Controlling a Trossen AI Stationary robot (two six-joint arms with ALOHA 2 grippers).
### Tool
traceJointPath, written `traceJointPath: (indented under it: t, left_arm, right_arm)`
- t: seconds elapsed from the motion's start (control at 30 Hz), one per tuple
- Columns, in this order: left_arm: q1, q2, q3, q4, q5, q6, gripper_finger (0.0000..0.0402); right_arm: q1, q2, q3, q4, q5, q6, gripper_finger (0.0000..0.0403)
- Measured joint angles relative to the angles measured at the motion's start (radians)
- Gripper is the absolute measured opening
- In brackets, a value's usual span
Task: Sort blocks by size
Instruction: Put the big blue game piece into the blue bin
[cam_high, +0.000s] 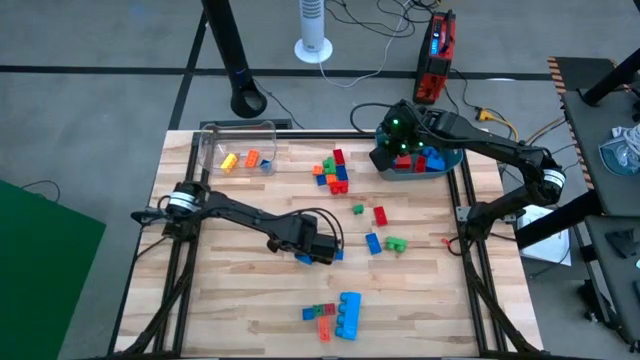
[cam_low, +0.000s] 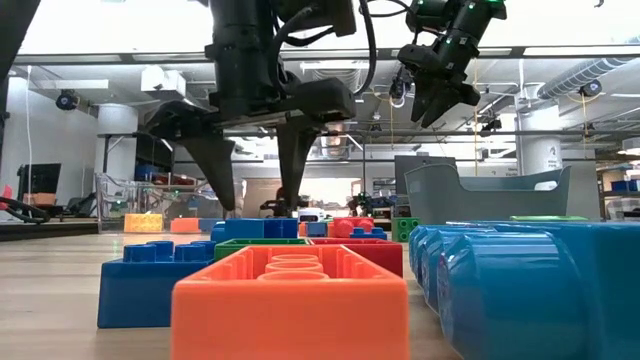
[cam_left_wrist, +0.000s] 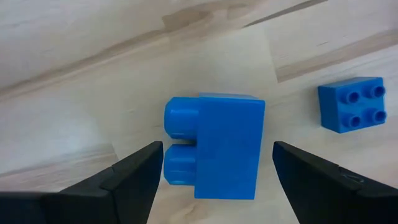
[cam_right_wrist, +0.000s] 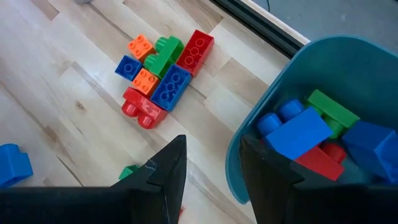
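Observation:
My left gripper (cam_high: 318, 252) is low over the middle of the table, open and pointing down. A blue block (cam_left_wrist: 229, 146) lies on its side on the wood between the two fingers, with a gap on each side. A second blue block (cam_left_wrist: 351, 102) sits just beyond it. My right gripper (cam_high: 398, 140) hangs open and holds nothing, above the left rim of the teal tub (cam_high: 445, 160) at the far right. The tub holds blue, green and red blocks (cam_right_wrist: 311, 134). A cluster of mixed blocks (cam_right_wrist: 163, 71) lies on the table left of the tub.
A clear plastic box (cam_high: 215, 140) at the far left holds a yellow and an orange block. Loose green, red and blue blocks (cam_high: 380, 215) lie right of my left gripper. A large light-blue block (cam_high: 348, 315) and small ones sit near the front edge.

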Motion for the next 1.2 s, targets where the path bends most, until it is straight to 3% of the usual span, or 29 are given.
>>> traceJointPath:
  t: [0.73, 0.9, 1.13, 1.2]
  left_arm:
    - [-0.003, 0.080, -0.001, 0.078, 0.014, 0.086, 0.0284]
    - [-0.003, 0.080, -0.001, 0.078, 0.013, 0.106, 0.0240]
    - [-0.004, 0.076, -0.001, 0.078, 0.013, 0.134, 0.0122]
    - [-0.004, 0.061, -0.001, 0.075, 0.013, 0.171, 0.0117]
  right_arm:
    - [0.000, 0.000, 0.000, -0.004, 0.000, -0.006, 0.0137]
    - [0.000, 0.000, 0.000, -0.004, 0.000, -0.006, 0.0137]
    - [0.000, 0.000, 0.000, -0.004, 0.000, -0.011, 0.0137]
    - [0.000, 0.000, 0.000, -0.004, 0.000, -0.029, 0.0137]
